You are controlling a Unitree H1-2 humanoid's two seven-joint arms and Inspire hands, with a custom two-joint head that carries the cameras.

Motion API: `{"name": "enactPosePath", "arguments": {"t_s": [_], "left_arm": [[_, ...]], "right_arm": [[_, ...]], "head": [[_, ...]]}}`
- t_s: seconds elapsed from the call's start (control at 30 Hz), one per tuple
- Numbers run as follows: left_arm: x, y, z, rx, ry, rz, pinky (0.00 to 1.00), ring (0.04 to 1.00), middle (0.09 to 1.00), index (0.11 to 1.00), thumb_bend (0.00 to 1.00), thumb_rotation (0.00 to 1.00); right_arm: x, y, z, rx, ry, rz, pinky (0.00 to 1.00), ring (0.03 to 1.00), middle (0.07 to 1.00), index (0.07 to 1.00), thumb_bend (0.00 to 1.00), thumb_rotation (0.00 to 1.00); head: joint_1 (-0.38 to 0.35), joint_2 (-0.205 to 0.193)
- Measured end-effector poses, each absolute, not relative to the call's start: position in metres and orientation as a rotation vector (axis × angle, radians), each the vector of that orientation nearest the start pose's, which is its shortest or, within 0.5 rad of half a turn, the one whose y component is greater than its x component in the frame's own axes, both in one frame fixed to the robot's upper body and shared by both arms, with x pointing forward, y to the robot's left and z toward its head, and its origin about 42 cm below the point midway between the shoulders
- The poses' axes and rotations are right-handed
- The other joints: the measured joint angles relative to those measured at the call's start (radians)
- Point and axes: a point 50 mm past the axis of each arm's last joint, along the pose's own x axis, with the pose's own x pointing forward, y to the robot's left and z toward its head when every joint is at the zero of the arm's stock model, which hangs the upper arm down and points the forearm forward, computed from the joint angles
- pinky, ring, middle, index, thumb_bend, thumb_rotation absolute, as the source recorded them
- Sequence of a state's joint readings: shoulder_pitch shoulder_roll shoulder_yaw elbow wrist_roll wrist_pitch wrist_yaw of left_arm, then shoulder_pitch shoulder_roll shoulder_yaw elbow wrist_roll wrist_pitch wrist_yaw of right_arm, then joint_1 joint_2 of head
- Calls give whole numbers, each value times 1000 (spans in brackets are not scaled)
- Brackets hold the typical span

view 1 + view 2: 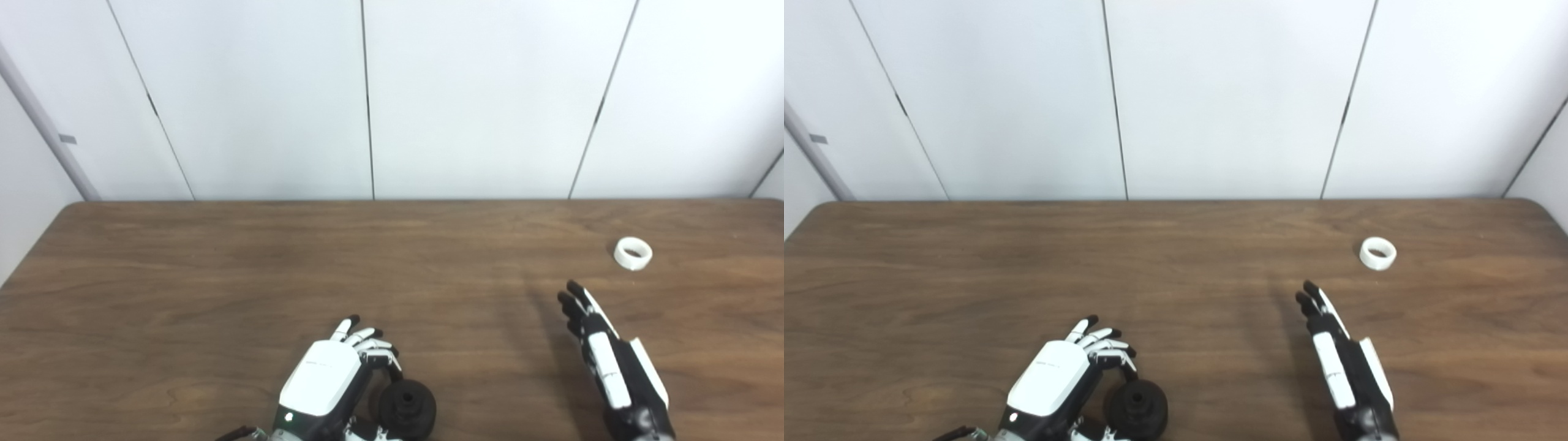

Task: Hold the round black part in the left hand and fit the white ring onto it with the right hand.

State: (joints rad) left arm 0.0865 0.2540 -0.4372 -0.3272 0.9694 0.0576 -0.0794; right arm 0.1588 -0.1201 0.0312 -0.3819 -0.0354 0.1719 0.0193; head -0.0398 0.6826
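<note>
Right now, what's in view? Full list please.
table: 1, brown wood, fills the lower part of the view
ring: 1, white, lying flat on the table far right, beyond the right hand, untouched
black part: 1, black, round, near edge left of centre, in the left hand's grasp
wall panels: white, behind the table
left hand: 1, white and black, near edge, fingers curled around the black part
right hand: 1, black and white, open, fingers straight, pointing toward the ring, short of it
</note>
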Motion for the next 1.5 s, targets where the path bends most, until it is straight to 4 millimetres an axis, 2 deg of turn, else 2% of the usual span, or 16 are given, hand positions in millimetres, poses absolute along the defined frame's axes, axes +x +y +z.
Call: {"name": "enactPosePath", "arguments": {"t_s": [0.2, 0.43, 0.57, 0.73, 0.77, 0.83, 0.9, 1.07, 1.23, 1.33, 1.5], "left_arm": [[220, 164, 134, 1154, -327, -355, 1000, 871, 756, 486, 523, 53], [218, 164, 128, 1160, -353, -329, 1000, 861, 755, 486, 523, 53], [218, 164, 127, 1166, -361, -326, 1000, 866, 755, 486, 523, 53], [218, 164, 127, 1169, -360, -320, 1000, 867, 755, 486, 523, 53], [218, 164, 127, 1168, -359, -319, 1000, 867, 755, 486, 523, 53], [218, 165, 127, 1169, -359, -318, 1000, 866, 754, 486, 523, 53], [218, 165, 127, 1169, -358, -318, 1000, 857, 751, 486, 524, 54], [219, 167, 126, 1172, -351, -314, 1000, 854, 750, 485, 524, 55], [219, 170, 126, 1175, -340, -310, 1000, 861, 754, 485, 524, 54], [219, 173, 127, 1175, -333, -306, 1000, 860, 754, 485, 524, 54], [220, 177, 127, 1170, -316, -311, 1000, 863, 756, 485, 524, 54]], "right_arm": [[227, -241, 158, -151, -52, 14, 973, 946, 929, 932, 577, 997], [227, -247, 159, -161, -34, -10, 965, 948, 920, 912, 562, 930], [227, -254, 163, -167, -44, -32, 924, 944, 918, 887, 566, 783], [233, -264, 170, -225, -59, -94, 821, 887, 886, 837, 590, 634], [236, -267, 172, -239, -63, -108, 811, 871, 872, 826, 611, 564], [242, -273, 179, -272, -74, -131, 819, 863, 861, 828, 617, 454], [250, -281, 187, -298, -92, -157, 887, 888, 873, 854, 674, 344], [267, -296, 204, -341, -119, -186, 984, 931, 900, 862, 747, 226], [292, -317, 208, -427, -95, -181, 1000, 956, 927, 860, 775, 185], [306, -337, 217, -561, -85, -203, 911, 920, 903, 837, 815, 240], [332, -353, 234, -689, -63, -253, 924, 918, 887, 835, 852, 244]], "head": [[-12, 20], [-29, 38], [-35, 38], [-51, 41], [-76, 41], [-92, 41], [-104, 40], [-117, 37], [-141, 34], [-155, 34], [-184, 32]]}}
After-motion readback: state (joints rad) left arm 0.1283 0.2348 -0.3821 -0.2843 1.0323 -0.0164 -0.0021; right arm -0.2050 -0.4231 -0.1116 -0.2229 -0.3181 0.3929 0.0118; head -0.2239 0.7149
